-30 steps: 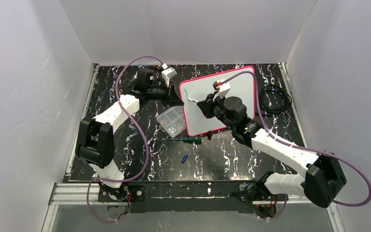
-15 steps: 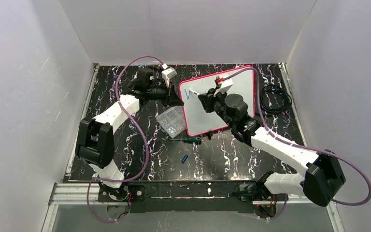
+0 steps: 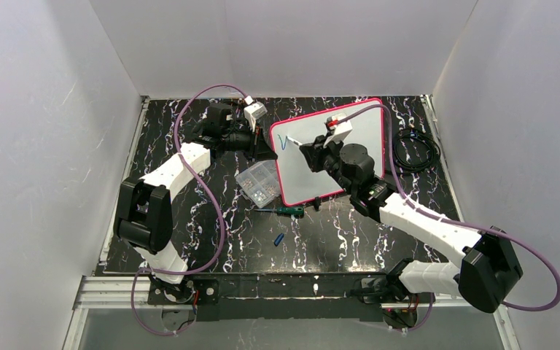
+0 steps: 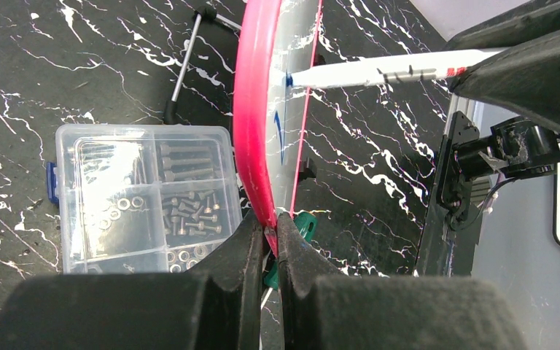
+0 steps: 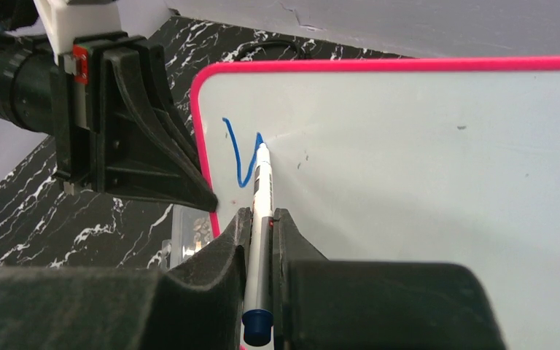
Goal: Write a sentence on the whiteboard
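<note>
The whiteboard [image 3: 364, 127], white with a pink-red rim, stands tilted on its bottom edge. My left gripper [image 3: 268, 149] is shut on that rim [image 4: 251, 109], pinching it between the fingertips [image 4: 270, 230]. My right gripper [image 5: 262, 219] is shut on a white marker [image 5: 261, 197] with a blue end cap. The marker tip touches the board [image 5: 423, 160] near its upper left corner. The sentence is only a blue V-shaped stroke with a short upstroke [image 5: 239, 157]. The stroke also shows in the left wrist view [image 4: 280, 131], beside the marker [image 4: 379, 71].
A clear plastic compartment box [image 3: 257, 181] of screws and washers lies just left of the board. A green-handled screwdriver [image 3: 288, 211] and a small blue cap [image 3: 278, 238] lie in front. A black cable coil [image 3: 417, 149] lies at right. The board's support leg stands beyond the box.
My right gripper moved the marker up toward the board's upper left corner, and the blue stroke has grown. The left gripper has kept its hold on the rim.
</note>
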`<control>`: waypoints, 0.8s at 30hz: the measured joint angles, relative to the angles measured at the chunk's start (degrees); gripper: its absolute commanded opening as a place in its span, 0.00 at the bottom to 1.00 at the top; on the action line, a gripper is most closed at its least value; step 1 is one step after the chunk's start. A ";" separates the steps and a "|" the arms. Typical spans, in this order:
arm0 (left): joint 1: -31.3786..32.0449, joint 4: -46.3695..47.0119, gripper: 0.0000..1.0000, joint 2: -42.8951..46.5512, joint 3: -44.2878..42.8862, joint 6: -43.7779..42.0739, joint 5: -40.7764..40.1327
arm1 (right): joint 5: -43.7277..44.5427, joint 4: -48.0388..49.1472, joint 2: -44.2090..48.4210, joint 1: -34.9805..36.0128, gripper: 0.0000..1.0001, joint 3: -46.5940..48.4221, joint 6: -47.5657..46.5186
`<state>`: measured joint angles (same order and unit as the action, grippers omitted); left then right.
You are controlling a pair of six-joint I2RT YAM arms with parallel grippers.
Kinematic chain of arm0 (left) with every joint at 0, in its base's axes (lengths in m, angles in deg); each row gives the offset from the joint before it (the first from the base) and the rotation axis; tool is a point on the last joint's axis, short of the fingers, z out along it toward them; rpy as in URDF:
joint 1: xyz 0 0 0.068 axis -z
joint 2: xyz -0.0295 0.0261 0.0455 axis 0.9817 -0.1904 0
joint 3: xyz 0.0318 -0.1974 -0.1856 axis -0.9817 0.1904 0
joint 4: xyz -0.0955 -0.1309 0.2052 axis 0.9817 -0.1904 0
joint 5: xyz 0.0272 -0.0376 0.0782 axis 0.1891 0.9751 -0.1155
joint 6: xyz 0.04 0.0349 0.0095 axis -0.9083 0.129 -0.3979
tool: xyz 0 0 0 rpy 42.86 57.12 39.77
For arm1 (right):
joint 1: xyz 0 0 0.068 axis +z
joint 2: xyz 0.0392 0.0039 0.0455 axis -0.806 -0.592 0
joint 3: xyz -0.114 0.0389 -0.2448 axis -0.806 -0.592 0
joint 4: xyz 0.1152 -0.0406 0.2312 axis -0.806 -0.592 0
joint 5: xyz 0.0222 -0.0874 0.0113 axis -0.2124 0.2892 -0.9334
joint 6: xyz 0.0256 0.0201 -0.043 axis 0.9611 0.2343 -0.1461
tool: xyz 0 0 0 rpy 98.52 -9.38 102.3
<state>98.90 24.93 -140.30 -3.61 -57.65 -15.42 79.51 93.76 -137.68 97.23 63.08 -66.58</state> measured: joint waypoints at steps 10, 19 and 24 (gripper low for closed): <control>0.00 -0.09 0.00 0.09 0.00 -0.17 -0.04 | -0.04 -0.33 2.27 0.00 0.01 -4.22 1.75; 0.00 -0.22 0.00 0.09 0.00 -0.31 -0.09 | -0.20 -0.52 2.25 0.00 0.01 -4.26 1.92; 0.00 -0.22 0.00 0.09 0.00 -0.31 -0.15 | -0.20 -0.55 2.25 0.00 0.01 -4.35 2.19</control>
<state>98.90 24.72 -140.21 -3.61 -57.95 -15.58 79.31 93.21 -135.43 97.23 58.74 -64.39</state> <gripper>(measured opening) 0.043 0.177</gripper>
